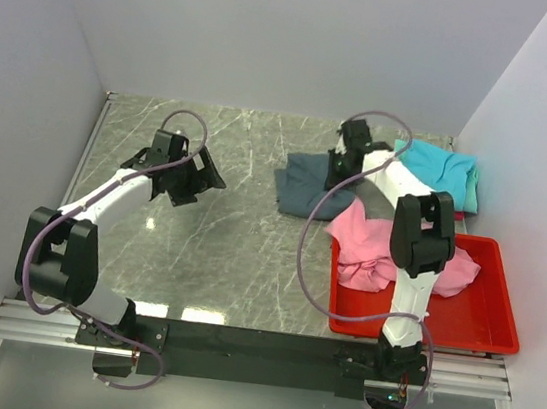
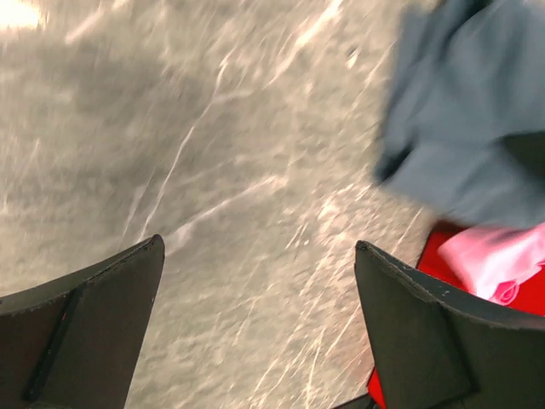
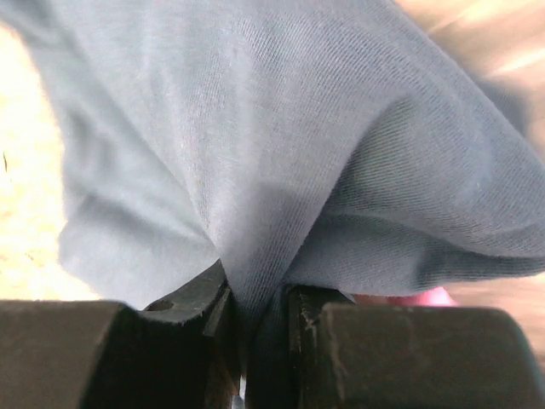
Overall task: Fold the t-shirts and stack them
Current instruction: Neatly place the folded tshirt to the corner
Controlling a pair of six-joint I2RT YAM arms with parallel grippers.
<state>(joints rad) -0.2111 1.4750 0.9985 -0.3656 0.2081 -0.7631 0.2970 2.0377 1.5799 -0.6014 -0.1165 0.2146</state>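
A dark slate blue-grey t-shirt lies crumpled on the table's far middle, and it fills the right wrist view. My right gripper is shut on a fold of it at its right edge. A pink t-shirt is heaped over the left rim of the red bin. A folded turquoise t-shirt tops a stack at the far right, a mint edge under it. My left gripper hangs open over bare table at the left, with nothing between its fingers.
The marble tabletop is walled by white panels at the back and both sides. The red bin sits at the near right, beside the right arm's base. In the left wrist view the blue-grey t-shirt and the pink t-shirt show at the right.
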